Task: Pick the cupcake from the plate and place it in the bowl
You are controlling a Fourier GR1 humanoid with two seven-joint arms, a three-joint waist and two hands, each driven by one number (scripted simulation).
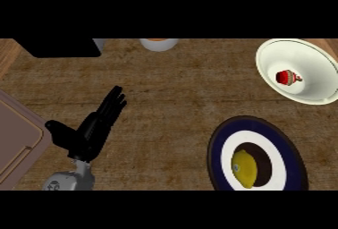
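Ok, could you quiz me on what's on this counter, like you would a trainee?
1. True or false: the cupcake lies on the blue-rimmed plate.
2. What sits in the middle of that plate? A) a yellow fruit-like item B) a spoon C) a sandwich
3. Fill in: the one hand in view, fingers straight, is the robot's ____ hand.

Key: 1 false, it sits in the white bowl; 2 A; 3 left.

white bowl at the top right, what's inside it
A small red cupcake sits inside the round white bowl, on its floor. Only the bowl's floor beneath the cupcake is covered.
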